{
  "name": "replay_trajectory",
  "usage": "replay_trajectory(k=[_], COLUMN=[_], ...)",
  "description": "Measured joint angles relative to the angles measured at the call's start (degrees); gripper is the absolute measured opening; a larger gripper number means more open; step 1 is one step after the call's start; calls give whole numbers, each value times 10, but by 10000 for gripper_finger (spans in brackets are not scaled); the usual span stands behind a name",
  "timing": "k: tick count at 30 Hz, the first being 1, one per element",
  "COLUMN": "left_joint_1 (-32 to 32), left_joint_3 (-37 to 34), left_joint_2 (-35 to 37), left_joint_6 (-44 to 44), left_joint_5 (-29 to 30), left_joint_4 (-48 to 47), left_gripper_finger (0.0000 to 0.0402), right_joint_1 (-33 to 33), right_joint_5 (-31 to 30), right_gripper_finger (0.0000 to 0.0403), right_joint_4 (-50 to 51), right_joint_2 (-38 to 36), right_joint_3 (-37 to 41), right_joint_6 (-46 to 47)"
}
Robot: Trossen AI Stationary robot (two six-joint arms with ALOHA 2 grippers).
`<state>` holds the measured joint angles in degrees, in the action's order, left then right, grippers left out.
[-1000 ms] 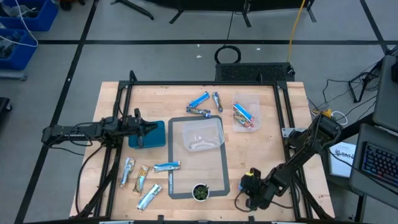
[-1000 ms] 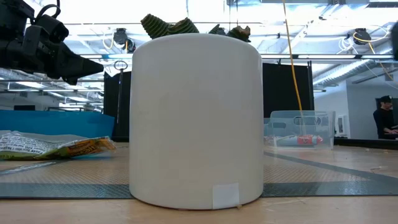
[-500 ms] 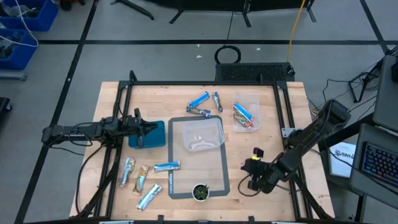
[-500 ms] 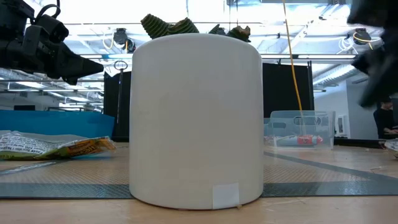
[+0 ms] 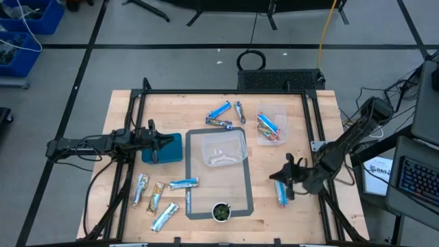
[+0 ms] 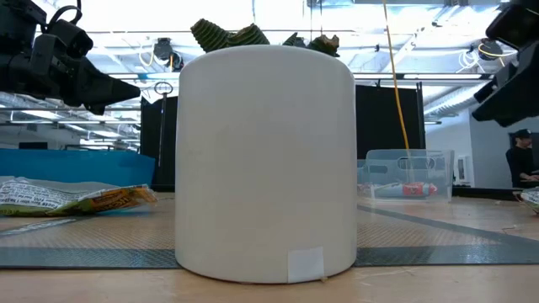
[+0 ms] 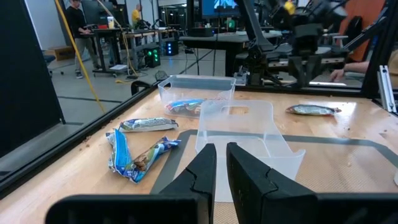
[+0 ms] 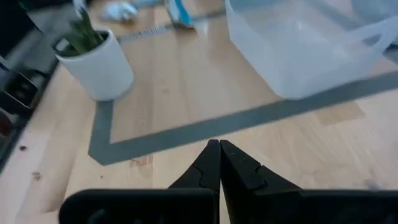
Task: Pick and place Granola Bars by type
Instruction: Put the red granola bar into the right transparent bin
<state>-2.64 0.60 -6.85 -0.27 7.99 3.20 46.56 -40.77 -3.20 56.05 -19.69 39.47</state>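
Wooden table (image 5: 171, 103), ten granola bars (image 5: 184, 183).

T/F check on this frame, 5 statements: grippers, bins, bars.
1. The right gripper is shut and empty. True.
2. The small clear bin at the table's far right holds bars. True.
3. The big clear bin on the mat is full of bars. False: no bars show in it.
4. A blue bar lies on the wood right of the mat, near the right gripper. True.
5. The left gripper is over the plant pot. False: it hovers at the blue tray, left of the big bin.
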Motion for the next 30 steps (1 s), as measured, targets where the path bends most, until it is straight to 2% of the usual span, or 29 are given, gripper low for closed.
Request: replay_trajectory(k=[6,9,14,22,27,30], left_joint_1=[0,0,0,0,0,0], left_joint_3=[0,0,0,0,0,0], left_joint_2=[0,0,0,-2,-3,-3], left_joint_6=[0,0,0,0,0,0], left_joint_5=[0,0,0,0,0,0], left_joint_4=[0,0,1,0,0,0], left_gripper_finger=[42,42,42,42,42,42], right_joint_1=[-4,-26,-100,-288,-395,-438], right_joint_5=[-11,12,115,365,501,544], right_gripper_finger=[0,0,0,0,0,0], right_joint_4=[-247,-325,-287,-300,-268,-235], right_joint_2=[-83,-106,-120,-147,-183,-210], right_joint_3=[131,178,186,187,187,187], right_joint_6=[-132,-166,-177,-295,-344,-347])
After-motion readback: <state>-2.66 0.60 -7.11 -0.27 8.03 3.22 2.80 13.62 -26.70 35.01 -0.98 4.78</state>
